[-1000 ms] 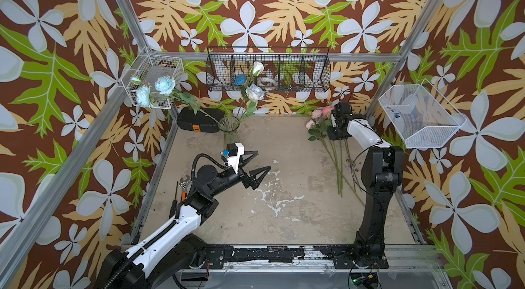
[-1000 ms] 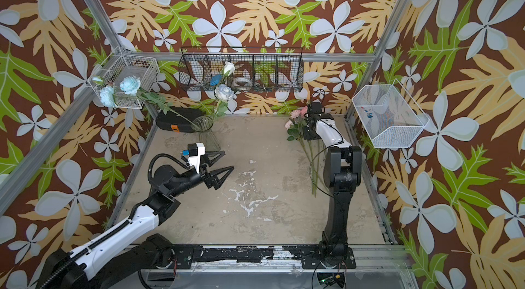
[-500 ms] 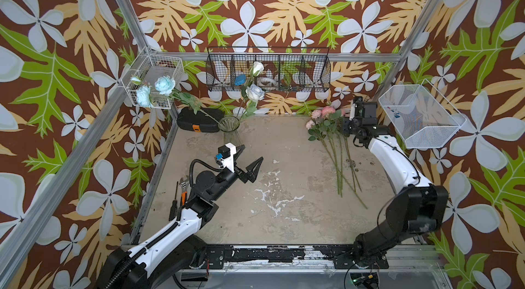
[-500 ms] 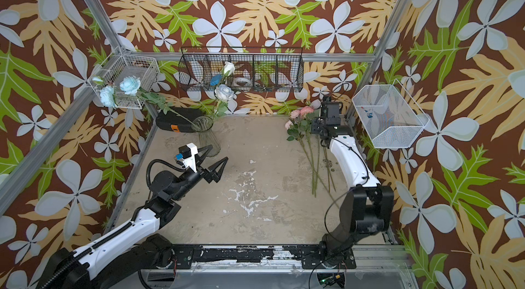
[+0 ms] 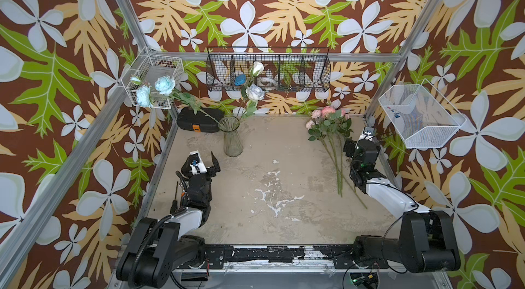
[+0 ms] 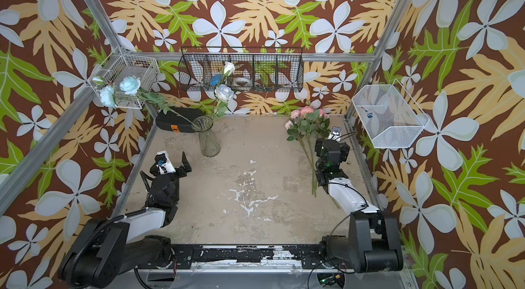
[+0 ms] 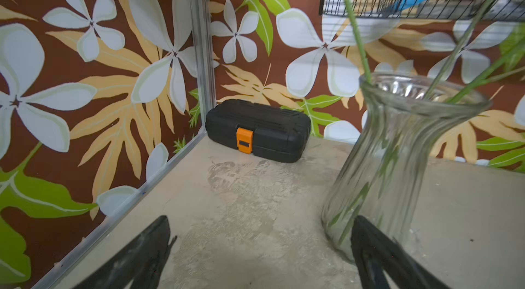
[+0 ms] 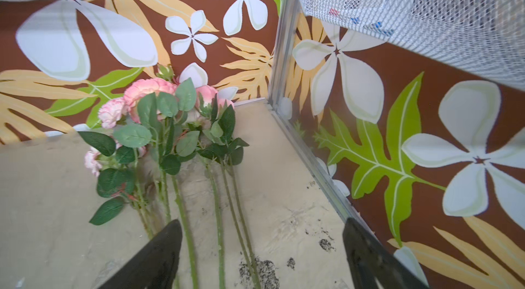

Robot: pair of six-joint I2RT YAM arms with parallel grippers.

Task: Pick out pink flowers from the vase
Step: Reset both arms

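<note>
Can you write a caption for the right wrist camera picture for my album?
A bunch of pink flowers lies on the table, stems toward the open right gripper.

You get bright, even light with soft shadows; wrist views bow at edges, and the vase (image 7: 397,159) blurs close up.

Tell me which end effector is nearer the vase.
Left. The left end effector sits just beside the vase; the right end effector is across the table, by the pink flowers.
</note>
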